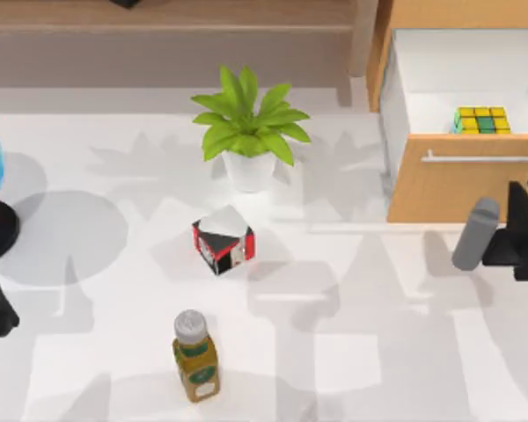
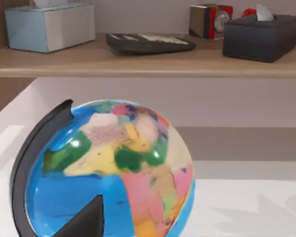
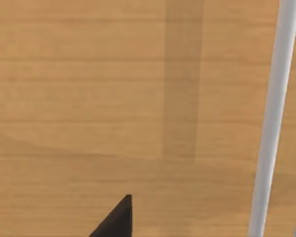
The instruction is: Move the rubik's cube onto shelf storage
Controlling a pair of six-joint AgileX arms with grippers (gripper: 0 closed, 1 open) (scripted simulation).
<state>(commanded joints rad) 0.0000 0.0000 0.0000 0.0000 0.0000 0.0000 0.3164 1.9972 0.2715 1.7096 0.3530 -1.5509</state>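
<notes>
I can read no text, number or brand anywhere here. The bottle (image 1: 195, 356) near the front of the counter (image 1: 361, 352) carries a label, but its print is too small for me to make out. The red-black-white box (image 1: 223, 239) shows only blocks of colour. The globe (image 2: 113, 170) shows coloured patches with no names I can read. The calculator (image 2: 149, 43) on the shelf (image 2: 138, 64) shows no legible keys or digits.

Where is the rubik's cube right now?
In the top view the rubik's cube sits inside the open drawer at the table's right side, just behind the drawer front with the silver handle.
</notes>
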